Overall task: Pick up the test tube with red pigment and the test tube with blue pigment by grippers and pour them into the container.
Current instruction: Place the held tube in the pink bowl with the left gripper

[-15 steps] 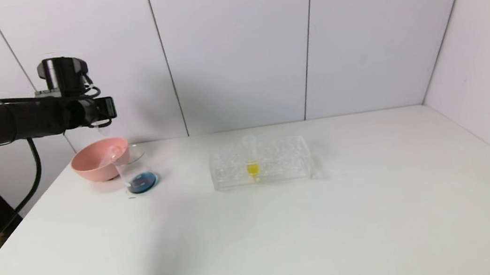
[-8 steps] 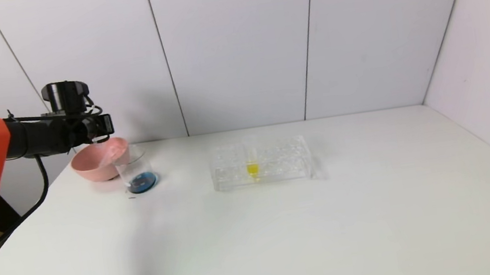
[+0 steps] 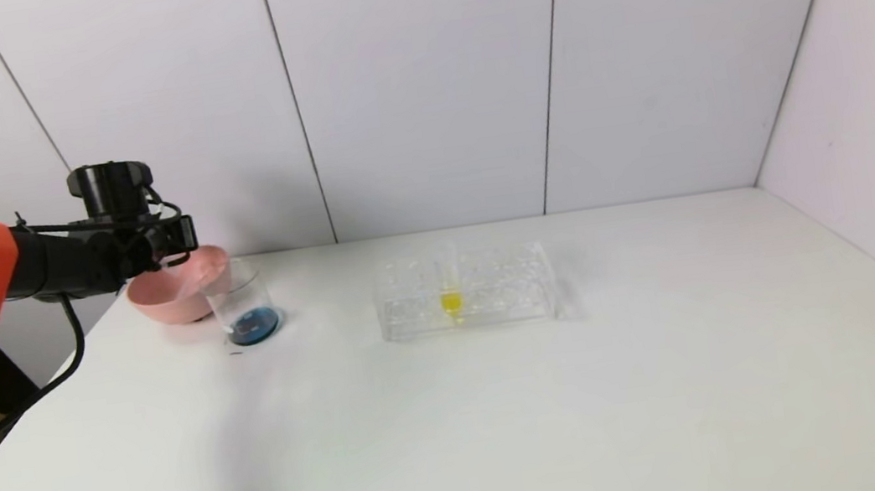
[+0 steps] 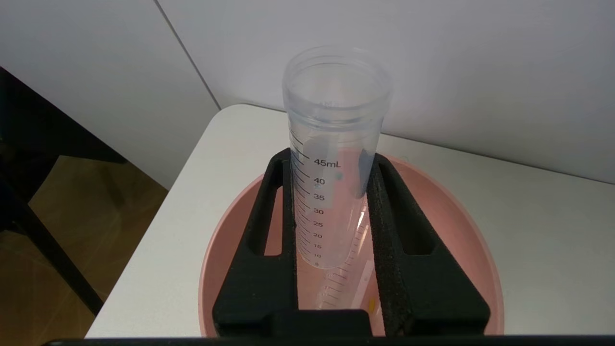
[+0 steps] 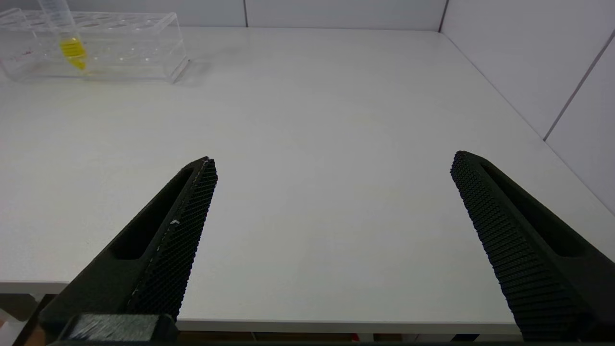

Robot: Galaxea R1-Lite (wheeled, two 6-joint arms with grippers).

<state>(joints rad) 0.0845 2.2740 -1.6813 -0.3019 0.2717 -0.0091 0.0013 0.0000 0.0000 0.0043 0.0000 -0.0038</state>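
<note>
My left gripper [image 3: 178, 233] hangs over the pink bowl [image 3: 157, 297], just left of the container [image 3: 243, 309], a clear beaker with dark blue liquid at its bottom. In the left wrist view the left gripper [image 4: 331, 158] is shut on an empty clear graduated tube [image 4: 331, 144] with small bluish drops inside. A second empty tube [image 4: 346, 283] lies in the bowl under it. No tube holding red or blue liquid is in view. My right gripper [image 5: 334, 158] is open and empty over the table's front edge.
A clear tube rack [image 3: 464, 288] stands mid-table and holds one yellow-liquid tube [image 3: 448, 282]. Both also show in the right wrist view, the rack [image 5: 120, 53] and the tube [image 5: 72, 48]. The bowl [image 4: 461, 206] sits near the table's far left corner.
My left gripper has come down with the tube from well above the bowl to about rim height, shifting slightly left. The beaker, rack and bowl have not moved.
</note>
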